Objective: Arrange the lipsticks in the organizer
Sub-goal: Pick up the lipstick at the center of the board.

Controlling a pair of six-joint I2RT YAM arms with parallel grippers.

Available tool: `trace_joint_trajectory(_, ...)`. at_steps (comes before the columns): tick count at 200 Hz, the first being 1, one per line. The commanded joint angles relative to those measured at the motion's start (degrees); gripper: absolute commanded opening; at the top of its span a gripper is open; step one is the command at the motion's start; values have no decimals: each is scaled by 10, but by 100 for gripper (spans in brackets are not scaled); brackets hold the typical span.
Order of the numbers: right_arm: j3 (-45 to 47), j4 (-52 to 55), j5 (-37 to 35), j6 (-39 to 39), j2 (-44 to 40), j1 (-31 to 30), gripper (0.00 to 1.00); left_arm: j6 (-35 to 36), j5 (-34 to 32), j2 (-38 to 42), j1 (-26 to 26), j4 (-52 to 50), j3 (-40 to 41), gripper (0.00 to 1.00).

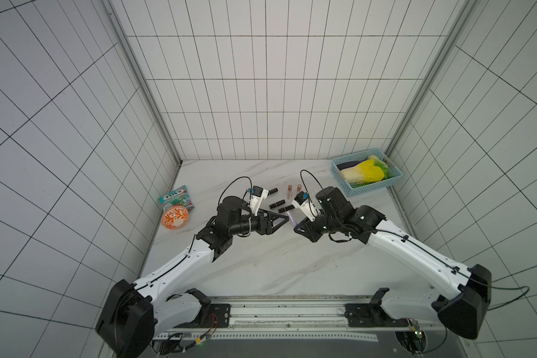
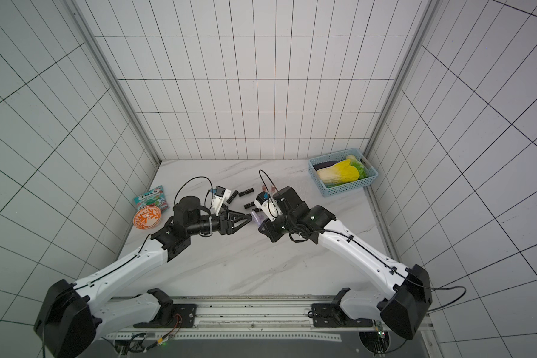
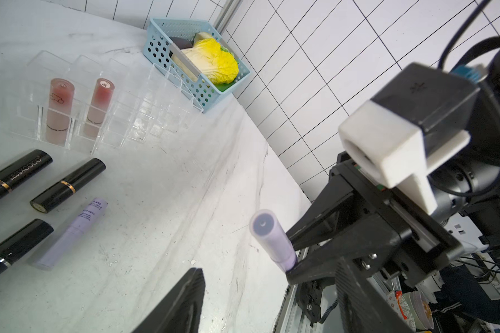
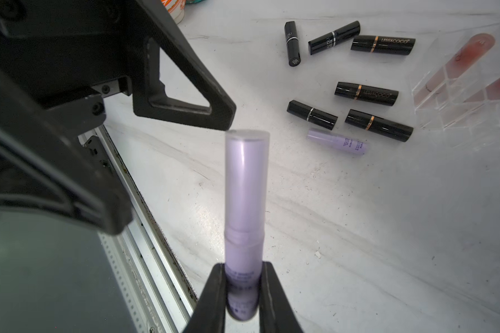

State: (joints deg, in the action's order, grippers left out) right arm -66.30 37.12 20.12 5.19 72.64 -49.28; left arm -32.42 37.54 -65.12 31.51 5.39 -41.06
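The bench (image 1: 261, 263) carries a blue basket (image 1: 369, 187) at its far right corner and an orange bowl (image 1: 174, 217) at its left edge. Toward the far edge, the clear organizer (image 3: 145, 115) holds two pink tubes (image 3: 59, 112) upright. The left end effector (image 1: 286, 220) stands apart, seemingly empty, near the cap of the lavender tube (image 4: 246, 187) clamped in the right end effector (image 4: 243, 288). Black lipsticks (image 4: 366, 93) lie before the organizer.

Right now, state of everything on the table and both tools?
Right tool: shut on a lavender tube.
Left tool: open, empty, by that tube's cap.
Rack: upright; two pink tubes standing in slots.
Black lipsticks: six, capped, lying loose.
Second lavender tube: lying loose.
Basket: holds a cabbage.
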Motion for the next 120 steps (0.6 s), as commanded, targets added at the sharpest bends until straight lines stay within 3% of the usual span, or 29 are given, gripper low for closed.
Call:
trace_joint_trajectory(1, 16, -12, 33, 11, -24, -6, 18, -7, -8, -6, 8, 32, -18, 69)
trace_joint_trajectory(31, 14, -16, 44, 14, -27, -10, 18, -5, -20, -23, 35, 40, -27, 65)
trace_joint_trajectory(120, 17, -16, 49, 12, -34, -12, 19, -12, -23, -36, 44, 63, -39, 21)
